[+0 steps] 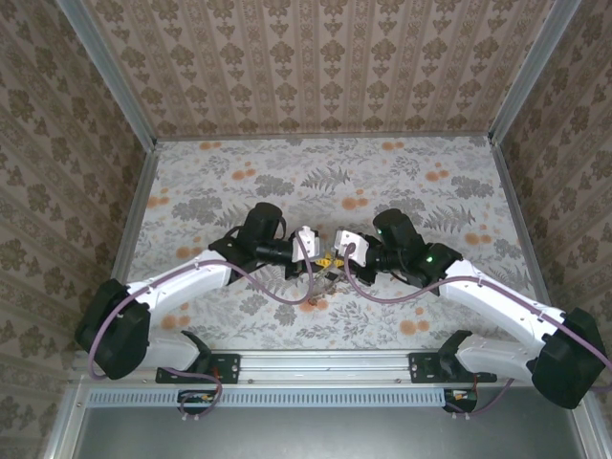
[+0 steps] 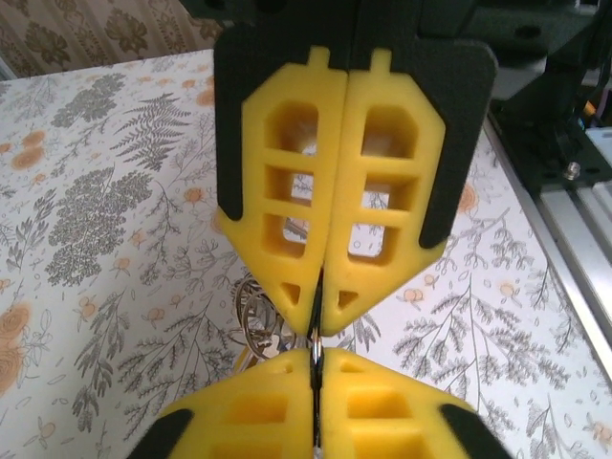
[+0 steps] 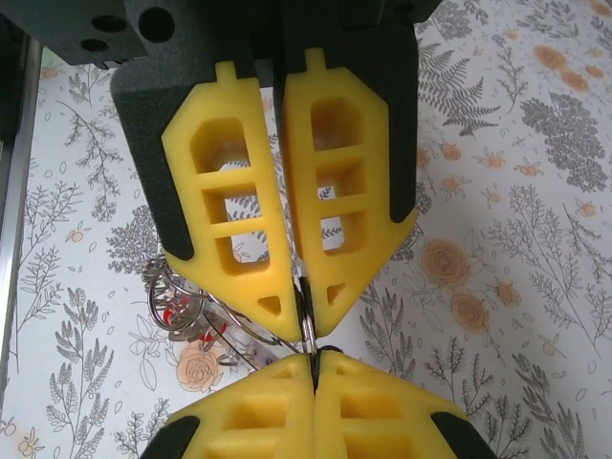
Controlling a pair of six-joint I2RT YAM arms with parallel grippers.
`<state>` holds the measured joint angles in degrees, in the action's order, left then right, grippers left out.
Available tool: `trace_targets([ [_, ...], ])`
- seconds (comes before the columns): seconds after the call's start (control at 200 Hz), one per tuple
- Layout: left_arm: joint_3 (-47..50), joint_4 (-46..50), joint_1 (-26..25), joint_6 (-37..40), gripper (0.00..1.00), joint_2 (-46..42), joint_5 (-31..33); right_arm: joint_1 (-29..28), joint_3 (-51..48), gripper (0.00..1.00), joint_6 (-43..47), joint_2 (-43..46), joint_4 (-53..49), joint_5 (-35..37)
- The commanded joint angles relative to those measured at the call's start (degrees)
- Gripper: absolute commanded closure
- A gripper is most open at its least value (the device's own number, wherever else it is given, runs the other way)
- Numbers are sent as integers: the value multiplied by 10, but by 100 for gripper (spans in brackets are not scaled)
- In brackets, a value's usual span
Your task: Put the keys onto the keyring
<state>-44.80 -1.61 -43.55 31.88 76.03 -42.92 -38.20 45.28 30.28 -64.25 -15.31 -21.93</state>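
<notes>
Left gripper (image 2: 320,323): clenched, pads flush. A thin metal edge sits in the seam at the tips, which we read as the keyring (image 3: 308,323).
Right gripper (image 3: 301,327): clenched on the same metal edge, tip to tip against the left gripper.
Keyring position: pinched at the left gripper's fingertips and held off the table (image 1: 430,201). The rest of its loop curves away to one side of those tips.
Keys (image 3: 177,311): a small cluster hanging just beside the left gripper's tips and lower, towards the table. One has a red head.
Handling, keyring: we judge it light, stiff and springy. It is smooth metal, so it may slip or twist between soft foam pads.
Handling, keys: light, rigid and not fragile. They swing freely and will shift with any wrist motion.
Where to hold: we would grip the keyring across its flat, close to the split, and take a key by its head so the hole stays free.
Hidden: both sets of pads cover the contact zone, so we cannot tell how deep the metal sits or where the split lies.
Hard to make out: we cannot count the keys, tell which are already threaded, or separate the main loop from the smaller wire loops. In the overhead view the cluster is too small to resolve.
</notes>
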Motion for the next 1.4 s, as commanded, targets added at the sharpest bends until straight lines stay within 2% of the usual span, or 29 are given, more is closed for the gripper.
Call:
trace_targets([
  [0.0, -18, 26, -6, 18, 100, 8, 26, -7, 22, 100, 2, 4, 26, -16],
  [0.11, -17, 23, -6, 10, 100, 5, 54, -7, 18, 100, -2, 5, 33, -21],
  [0.215, 6, -15, -6, 7, 100, -14, 54, -7, 13, 100, -9, 6, 41, -25],
  [0.24, 11, -26, -6, 7, 100, -20, 47, -6, 9, 100, -12, 8, 44, -25],
  [0.385, 8, -36, 7, -12, 100, -35, -1, 21, -24, 81, -22, 29, 73, -70],
  [0.425, 9, -44, 11, -18, 100, -39, -12, 29, -31, 78, -25, 35, 79, -83],
  [0.605, 23, -95, 33, -53, 100, -48, -60, 50, -44, 77, -31, 50, 82, -124],
  [0.745, 38, -124, 37, -54, 100, -42, -70, 51, -51, 76, -44, 46, 96, -126],
  [0.825, 42, -136, 39, -58, 100, -34, -79, 51, -57, 72, -58, 41, 114, -124],
  [0.92, 52, -176, 41, -79, 100, -26, -87, 51, -71, 70, -74, 31, 151, -115],
  [1.045, 83, -291, 46, -146, 100, -6, -103, 52, -84, 70, -88, 16, 187, -113],
  [1.12, 92, -327, 46, -168, 100, 6, -110, 55, -95, 70, -101, 12, 213, -113],
  [1.28, 93, -315, 48, -158, 100, 9, -117, 66, -104, 69, -111, 14, 228, -123],
  [1.395, 82, -266, 50, -129, 100, 5, -116, 77, -109, 69, -110, 22, 220, -129],
])
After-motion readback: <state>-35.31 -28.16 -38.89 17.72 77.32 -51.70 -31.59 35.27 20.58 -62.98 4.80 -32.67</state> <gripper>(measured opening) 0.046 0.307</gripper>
